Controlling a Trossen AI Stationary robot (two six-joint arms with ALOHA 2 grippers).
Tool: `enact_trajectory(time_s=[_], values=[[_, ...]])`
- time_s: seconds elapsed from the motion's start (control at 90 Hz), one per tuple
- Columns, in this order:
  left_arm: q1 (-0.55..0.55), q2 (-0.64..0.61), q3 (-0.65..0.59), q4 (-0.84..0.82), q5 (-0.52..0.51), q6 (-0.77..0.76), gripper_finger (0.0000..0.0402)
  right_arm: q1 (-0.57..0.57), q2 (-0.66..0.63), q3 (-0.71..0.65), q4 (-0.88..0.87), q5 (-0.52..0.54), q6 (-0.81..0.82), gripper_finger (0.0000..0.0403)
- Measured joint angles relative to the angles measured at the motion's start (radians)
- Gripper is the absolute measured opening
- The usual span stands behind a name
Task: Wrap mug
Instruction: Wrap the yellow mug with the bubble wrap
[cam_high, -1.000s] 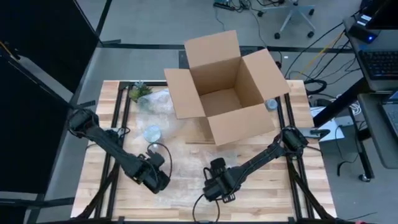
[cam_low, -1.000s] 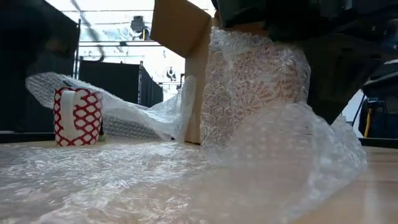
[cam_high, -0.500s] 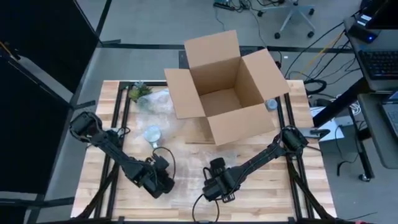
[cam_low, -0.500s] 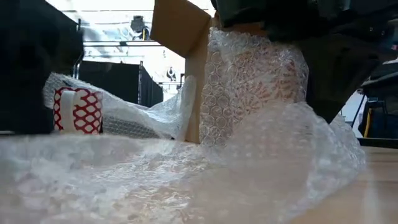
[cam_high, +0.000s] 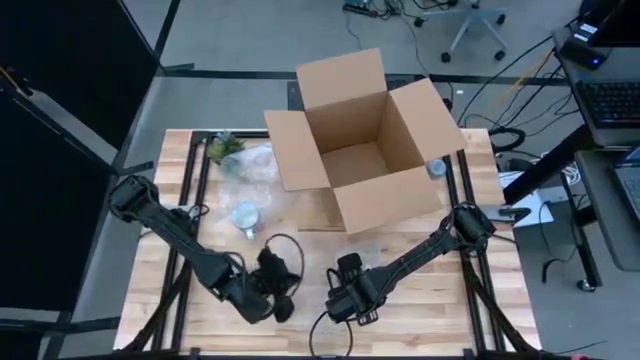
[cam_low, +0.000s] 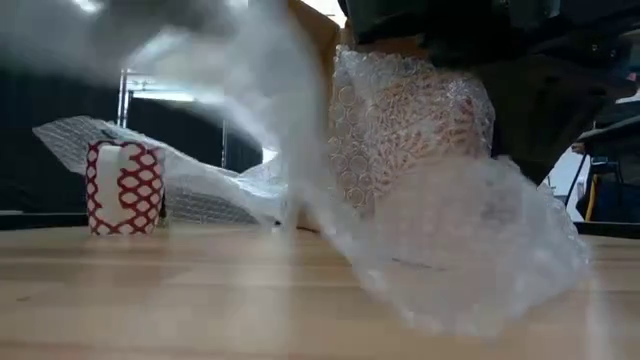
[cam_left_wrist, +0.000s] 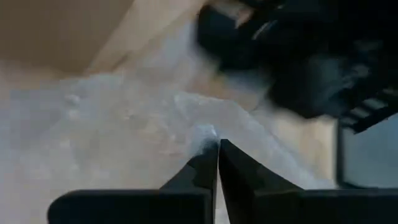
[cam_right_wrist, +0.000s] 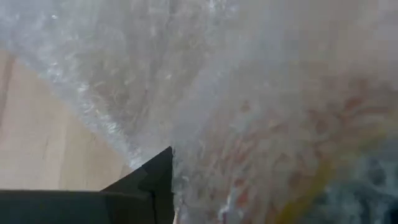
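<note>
Wooden table (cam_high: 480, 300) carries an open cardboard box (cam_high: 360, 140). Left gripper (cam_left_wrist: 217, 144), fingers pressed together, pinches bubble wrap (cam_left_wrist: 124, 124), apparently drawing it over the mug (cam_low: 410, 120). Right gripper (cam_high: 345, 300) pins that bundle; its finger state cannot be told.

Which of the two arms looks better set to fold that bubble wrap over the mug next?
Probably the left. Its hand is pinched shut on the bubble wrap edge, free to pull it across, while the right hand is occupied at the half-wrapped mug.

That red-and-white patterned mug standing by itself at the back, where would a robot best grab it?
Probably across the rim, from straight above. The mug stands upright on the table with its mouth open, and loose bubble wrap crowds behind it, so a side approach looks likelier to snag.
</note>
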Motion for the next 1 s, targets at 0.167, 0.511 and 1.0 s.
enact_trajectory(time_s=[0.167,0.511,1.0], values=[[0.099,0.047,0.0,0.156,0.052,0.234,0.0,0.0,0.0,0.0,0.012,0.0,-0.008,0.0181],[0.217,0.182,-0.002,0.412,0.319,0.374,0.0,0.017,-0.002,-0.001,0.023,-0.001,-0.012,0.0209],[0.218,0.186,-0.003,0.402,0.325,0.412,0.0,0.019,-0.177,0.001,-0.067,0.008,0.06,0.0251]])
